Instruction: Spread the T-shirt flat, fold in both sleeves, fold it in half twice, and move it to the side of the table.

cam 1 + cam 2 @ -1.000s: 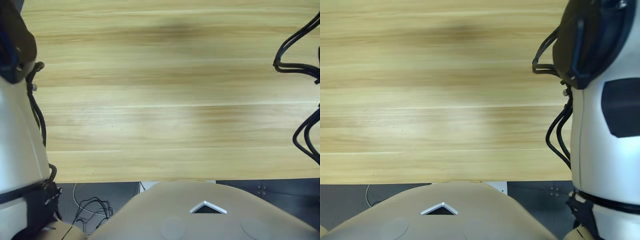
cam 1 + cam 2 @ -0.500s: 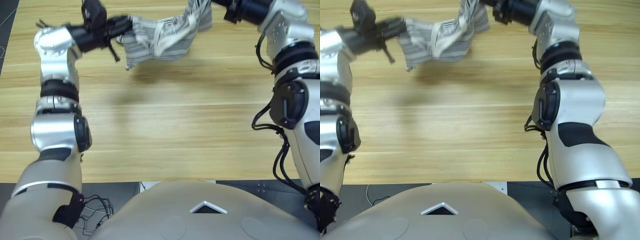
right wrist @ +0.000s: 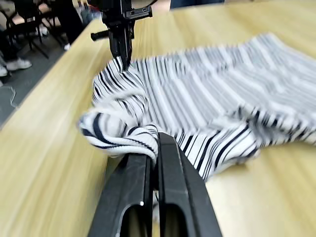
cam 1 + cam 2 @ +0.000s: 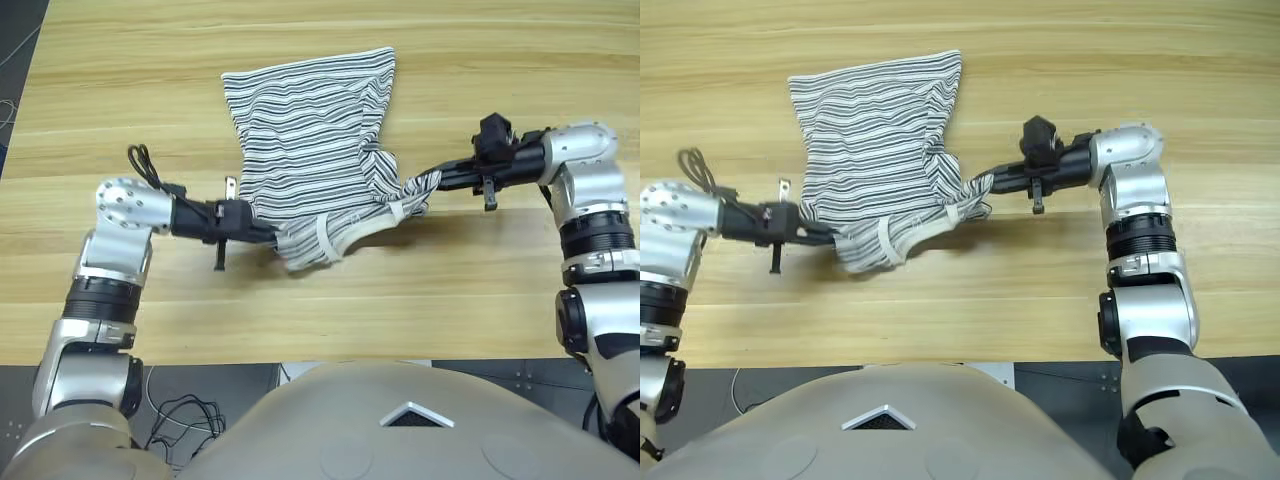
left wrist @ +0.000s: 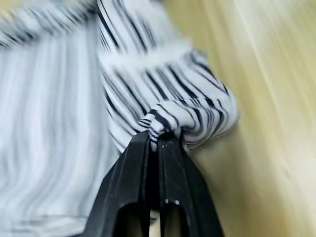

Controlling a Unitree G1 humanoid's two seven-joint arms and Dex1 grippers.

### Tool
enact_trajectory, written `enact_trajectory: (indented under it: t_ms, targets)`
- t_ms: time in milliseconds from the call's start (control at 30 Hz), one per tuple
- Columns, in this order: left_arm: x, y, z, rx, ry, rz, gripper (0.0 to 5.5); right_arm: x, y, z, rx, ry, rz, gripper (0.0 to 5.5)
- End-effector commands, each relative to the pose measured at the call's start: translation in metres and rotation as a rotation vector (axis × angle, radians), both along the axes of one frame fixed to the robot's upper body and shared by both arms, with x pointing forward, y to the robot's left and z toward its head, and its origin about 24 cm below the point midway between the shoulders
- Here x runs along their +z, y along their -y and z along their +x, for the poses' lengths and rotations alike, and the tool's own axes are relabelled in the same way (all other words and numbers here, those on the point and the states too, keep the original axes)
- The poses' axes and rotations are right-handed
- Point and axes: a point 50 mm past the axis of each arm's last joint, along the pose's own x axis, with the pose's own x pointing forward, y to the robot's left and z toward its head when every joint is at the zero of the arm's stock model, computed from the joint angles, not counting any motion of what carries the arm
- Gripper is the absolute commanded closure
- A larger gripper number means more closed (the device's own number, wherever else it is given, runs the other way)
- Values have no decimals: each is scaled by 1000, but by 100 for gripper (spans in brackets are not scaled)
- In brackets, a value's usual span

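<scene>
On the table (image 4: 110, 90), left claw (image 4: 270, 238) & right claw (image 4: 432, 181) each pinch a thin bunch of T-shirt (image 4: 310, 140). Tug too hard & cloth prob slips free, lands crumpled.

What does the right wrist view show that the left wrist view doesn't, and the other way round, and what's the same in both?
Right wrist view alone: the right gripper, shut on a bunched fold of the striped T-shirt, with the left gripper farther off pinching another part of it. Left wrist view alone: a close look at the left gripper's fingers, pressed together on a rolled bit of cloth. Shared: the T-shirt lying rumpled on the wooden table.
</scene>
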Motion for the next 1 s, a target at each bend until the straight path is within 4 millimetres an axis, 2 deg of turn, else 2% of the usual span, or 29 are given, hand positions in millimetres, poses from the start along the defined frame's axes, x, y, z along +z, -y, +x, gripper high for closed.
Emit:
enact_trajectory:
  t_ms: [33,100,233,267,300,367,467,533,633,733,833,900,1000]
  targets:
    - [-9,-24,-36,-130,-149,235,538,-8,14,-8,27,28,-147,540]
    - [2,-28,-45,-184,-173,295,538,-6,19,-5,-2,55,-179,540]
    - [19,-19,-49,-234,-155,322,538,-5,25,-4,-56,56,-229,540]
    - [19,-16,-50,-243,-137,318,540,-7,24,-8,-34,45,-246,517]
    - [19,-11,-49,-244,-113,300,510,-9,23,-14,2,26,-252,501]
    - [19,-3,-44,-232,-63,265,488,-11,16,-25,70,-29,-223,471]
    - [27,9,-30,-206,60,177,431,-1,1,-47,174,-124,-89,405]
    - [36,18,-21,-197,128,119,407,5,-6,-53,199,-150,-33,377]
    - [49,22,-16,-192,151,82,370,8,-9,-51,202,-118,-22,326]
    - [55,18,-18,-207,147,98,370,22,-15,-36,154,-46,61,318]
    - [59,16,-16,-204,196,101,370,24,-35,-25,110,22,154,318]
    - [62,11,-1,-180,310,155,370,13,-60,-23,87,52,192,318]
    - [47,-5,20,-151,433,276,370,-3,-94,-21,56,84,219,318]
